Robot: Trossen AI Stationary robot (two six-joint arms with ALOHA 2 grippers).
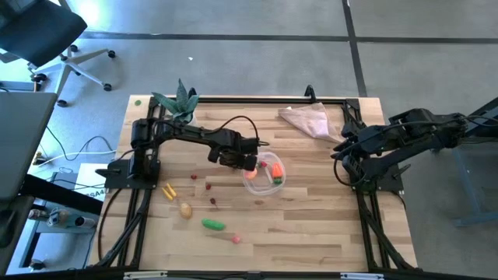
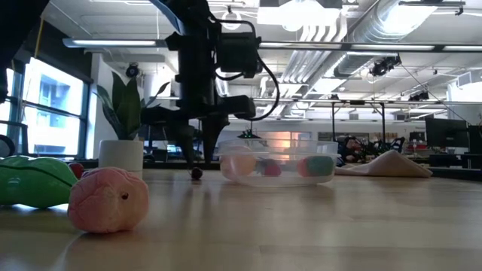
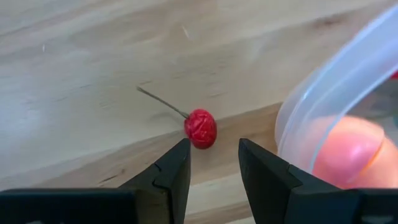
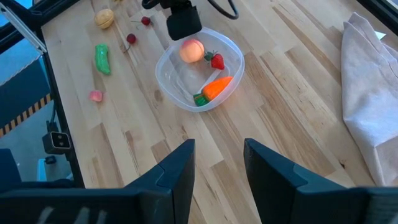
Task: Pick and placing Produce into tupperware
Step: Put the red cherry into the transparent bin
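Observation:
The clear round tupperware (image 1: 272,180) stands mid-table and holds a peach-coloured piece (image 4: 193,50), a strawberry (image 4: 217,60) and an orange carrot (image 4: 214,88). My left gripper (image 3: 214,149) points down beside the tub's left rim (image 3: 323,93), open, with nothing between its fingers. A small red cherry (image 3: 200,128) with a thin stem lies on the wood just beyond its fingertips. Loose on the table lie a green pod (image 1: 213,225), a beige potato (image 1: 185,210), a yellow piece (image 1: 167,190), a pink piece (image 1: 236,239) and small red bits (image 1: 208,186). My right gripper (image 4: 219,149) waits open, high at the table's right.
A pinkish-beige cloth (image 1: 307,119) lies at the far right of the table. A leafy plant (image 1: 177,101) in a white pot (image 2: 120,156) stands at the far left. Bare wood stretches along the near edge, right of the pink piece.

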